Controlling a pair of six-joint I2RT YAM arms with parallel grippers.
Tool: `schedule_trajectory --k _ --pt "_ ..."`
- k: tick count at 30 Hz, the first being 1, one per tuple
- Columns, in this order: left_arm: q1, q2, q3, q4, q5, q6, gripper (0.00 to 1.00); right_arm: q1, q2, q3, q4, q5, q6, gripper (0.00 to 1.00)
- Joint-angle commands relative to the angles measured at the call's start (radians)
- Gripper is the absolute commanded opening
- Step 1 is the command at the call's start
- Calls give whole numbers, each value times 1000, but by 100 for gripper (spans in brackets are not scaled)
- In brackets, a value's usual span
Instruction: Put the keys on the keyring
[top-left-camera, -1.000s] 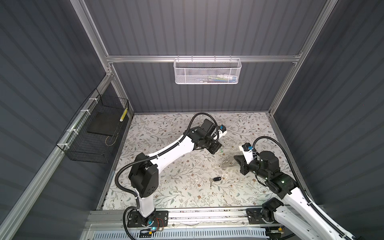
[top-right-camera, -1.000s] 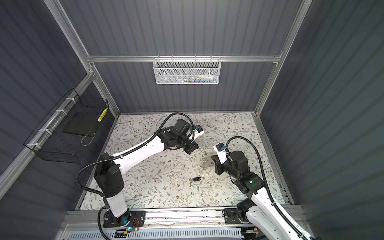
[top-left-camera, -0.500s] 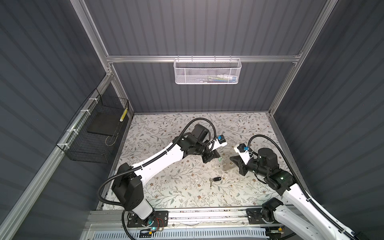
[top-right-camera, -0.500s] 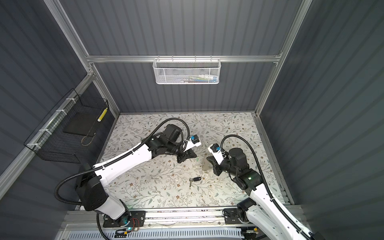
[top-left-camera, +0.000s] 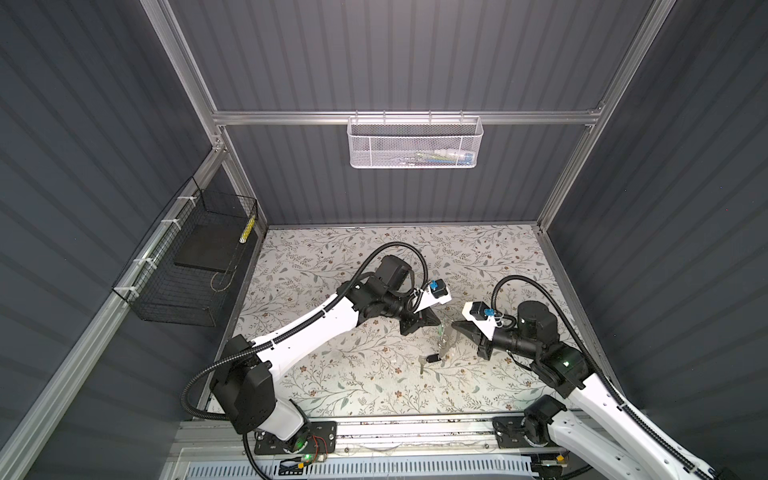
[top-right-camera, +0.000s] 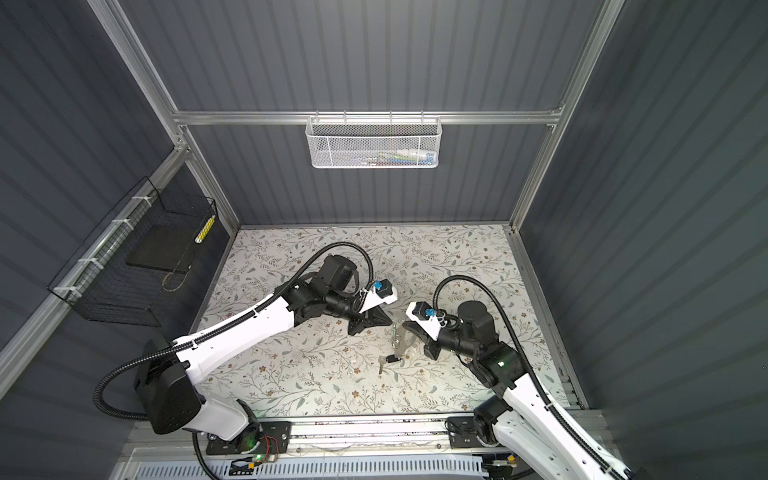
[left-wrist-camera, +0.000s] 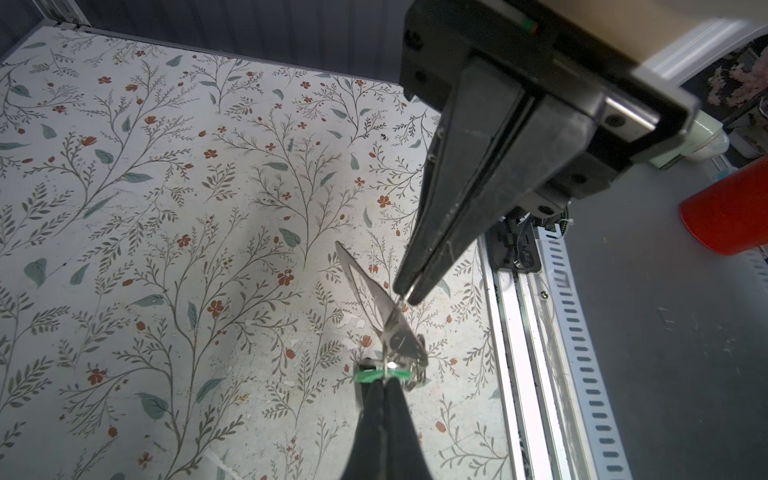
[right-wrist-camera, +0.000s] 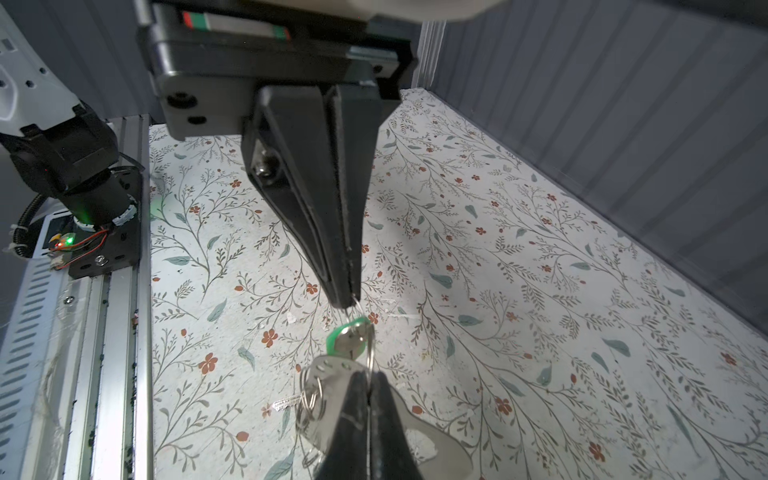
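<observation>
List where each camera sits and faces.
Top views: stereo pair high above the front rail, looking down on the floral-print table mat; left arm and right arm show.
Left wrist: on the left arm, looking past the left gripper at the right gripper and the rail.
Right wrist: on the right arm, looking past its own fingers toward the left arm's base.
Shared: both wrist views show the green-tagged silver key and flat grey metal keyring plate.

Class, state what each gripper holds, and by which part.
The left gripper holds the green-tagged key by the thin ring on its tag; the right gripper pinches the keyring at its plate's edge. The black-tagged key lies unheld.
</observation>
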Motion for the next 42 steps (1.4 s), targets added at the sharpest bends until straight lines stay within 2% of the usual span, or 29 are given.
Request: schedule_trajectory --k 1,11,17,32,42 --pt "6 -26 -12 21 49 -20 0 17 -17 -17 32 21 -51 0" --pt "6 -63 -24 -24 49 -13 0 25 -73 -65 91 70 -79 0" --pt "7 -36 13 -77 95 -39 0 33 -97 -97 139 74 -87 0" --pt "6 -4 13 17 147 -110 0 62 -95 -115 165 64 -98 0" --pt "5 0 11 8 113 -121 0 66 -94 -126 183 48 -98 0"
